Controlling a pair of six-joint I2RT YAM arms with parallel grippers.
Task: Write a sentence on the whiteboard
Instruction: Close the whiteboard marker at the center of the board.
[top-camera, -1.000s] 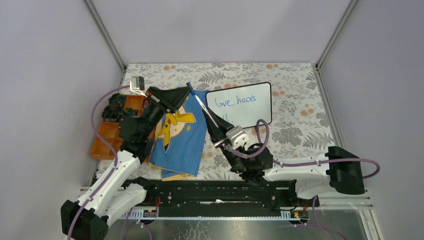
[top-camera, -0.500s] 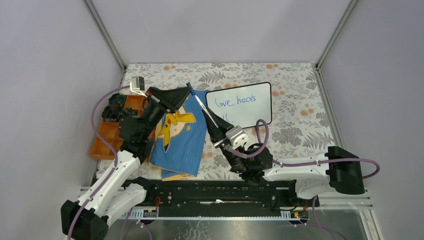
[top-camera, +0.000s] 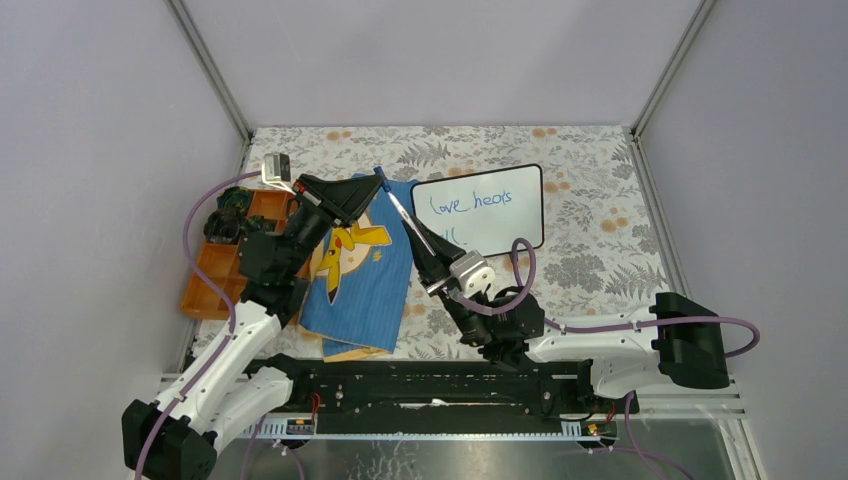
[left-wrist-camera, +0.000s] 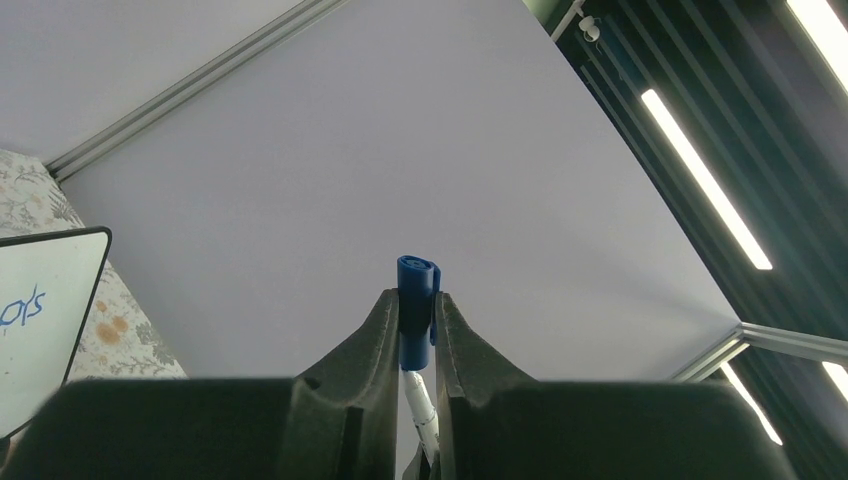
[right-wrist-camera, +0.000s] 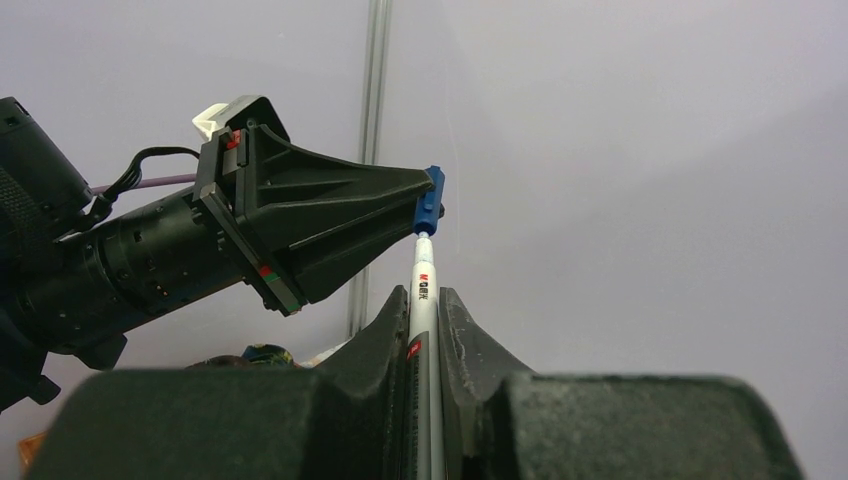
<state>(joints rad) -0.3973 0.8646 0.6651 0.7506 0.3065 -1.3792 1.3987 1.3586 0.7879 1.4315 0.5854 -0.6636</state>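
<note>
The whiteboard (top-camera: 478, 209) lies at the back right of the table, and its corner shows in the left wrist view (left-wrist-camera: 40, 320). The sentence (top-camera: 470, 202) reads "love heals" in blue; its lower line is partly hidden behind my right gripper (top-camera: 420, 240). That gripper (right-wrist-camera: 425, 295) is shut on a white marker pen (right-wrist-camera: 421, 290), which points up-left (top-camera: 402, 210). My left gripper (top-camera: 378, 180) (left-wrist-camera: 417, 300) is shut on the pen's blue cap (left-wrist-camera: 417, 270) (right-wrist-camera: 430, 205). The pen's tip (left-wrist-camera: 421, 405) meets the cap's mouth.
A blue cloth with a yellow figure lies under both grippers, left of the board. An orange compartment tray (top-camera: 215, 270) with dark items sits at the table's left edge. Grey walls close in the back and sides.
My right gripper has kept the pen almost still, its tip at the cap. The left gripper has barely moved.
</note>
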